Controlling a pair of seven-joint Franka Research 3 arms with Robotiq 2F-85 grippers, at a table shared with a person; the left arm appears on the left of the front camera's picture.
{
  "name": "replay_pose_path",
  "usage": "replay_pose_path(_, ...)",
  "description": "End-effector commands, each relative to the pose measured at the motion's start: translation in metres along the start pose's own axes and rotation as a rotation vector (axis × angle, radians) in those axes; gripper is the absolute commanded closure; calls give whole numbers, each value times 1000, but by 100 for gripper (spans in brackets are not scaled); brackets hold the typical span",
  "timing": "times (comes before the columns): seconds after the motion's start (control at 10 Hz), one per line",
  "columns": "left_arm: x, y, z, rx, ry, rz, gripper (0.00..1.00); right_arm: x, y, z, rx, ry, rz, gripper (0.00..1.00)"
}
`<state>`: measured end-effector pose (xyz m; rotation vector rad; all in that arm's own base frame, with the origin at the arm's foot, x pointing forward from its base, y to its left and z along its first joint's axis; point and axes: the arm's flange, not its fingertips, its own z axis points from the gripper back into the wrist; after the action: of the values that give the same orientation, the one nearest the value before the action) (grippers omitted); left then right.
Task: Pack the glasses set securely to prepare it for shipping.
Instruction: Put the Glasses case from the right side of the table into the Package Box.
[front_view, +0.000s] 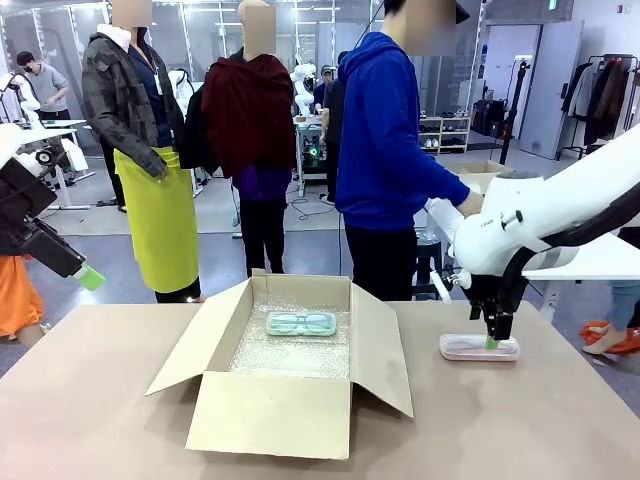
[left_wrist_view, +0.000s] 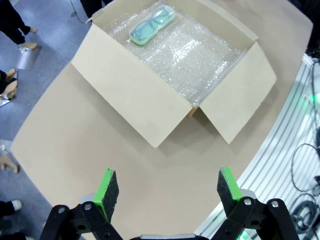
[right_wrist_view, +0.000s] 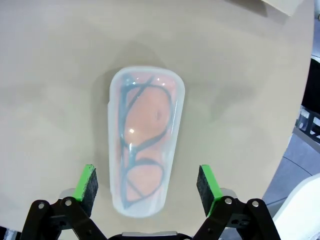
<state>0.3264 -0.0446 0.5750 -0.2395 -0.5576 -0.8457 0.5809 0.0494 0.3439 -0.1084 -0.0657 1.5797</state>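
Green pads of my right end effector (right_wrist_view: 146, 172) stand wide apart, one on each side of the clear-lidded pink case with the blue-grey glasses (right_wrist_view: 145, 140), with a gap between each pad and the case wall, so nothing is clamped. The case lies flat on the brown bench (right_wrist_view: 55, 75) directly under this end effector, its long axis running away from my fingers and its near end between the pads. In the front view the fingertips reach down to the level of the case lid.

My left end effector (left_wrist_view: 166, 172) is also spread open and holds nothing. It hangs high above the bench, off its edge. Ahead of it and well below sits an open cardboard box (left_wrist_view: 130, 95) with its flaps folded outward and its floor lined with bubble wrap (left_wrist_view: 190, 55). The clear case with the mint-green glasses (left_wrist_view: 152, 24) lies flat on that wrap, at the side of the box farthest from this end effector.

Beyond the box, a person in a blue hooded top (front_view: 385, 140) stands at the far side of the bench.
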Motion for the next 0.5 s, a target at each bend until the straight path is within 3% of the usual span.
replay_pose_path(0.0, 0, 1, 3, -9, -10, -9, 0, 4, 3, -11, -36, 17, -34, 0)
replay_pose_path(0.4, 0, 1, 3, -9, -10, -9, 0, 5, 6, -21, -18, -16, -55, 0)
